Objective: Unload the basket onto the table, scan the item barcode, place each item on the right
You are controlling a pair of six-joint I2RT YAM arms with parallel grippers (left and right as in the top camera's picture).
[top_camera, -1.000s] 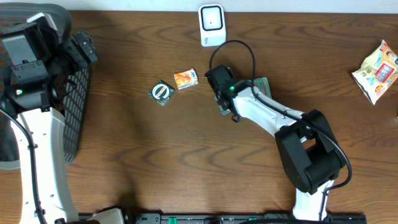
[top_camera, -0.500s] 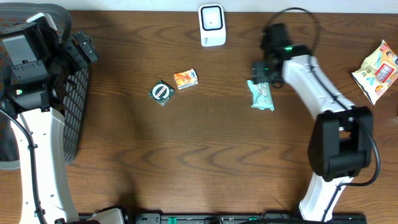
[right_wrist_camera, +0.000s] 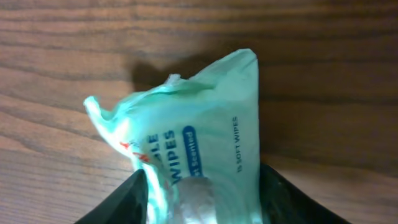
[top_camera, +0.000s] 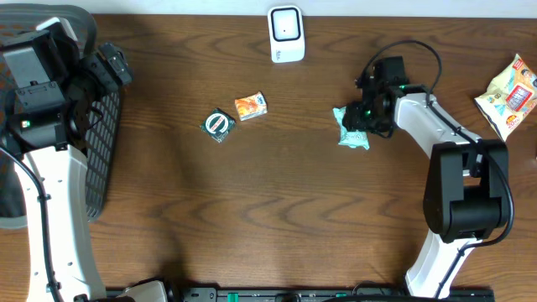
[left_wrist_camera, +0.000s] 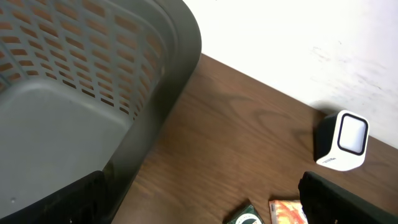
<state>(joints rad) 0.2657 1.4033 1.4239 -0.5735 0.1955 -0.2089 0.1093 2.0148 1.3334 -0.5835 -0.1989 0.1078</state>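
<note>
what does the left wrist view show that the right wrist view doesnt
Only the left wrist: the basket, the scanner, and at the bottom edge a green pack and an orange packet, with the left claw open and empty. Only the right wrist: the wipes close up, lying between the two fingers of the right claw; whether they grip the pack is unclear. Both: the wooden table.
</note>
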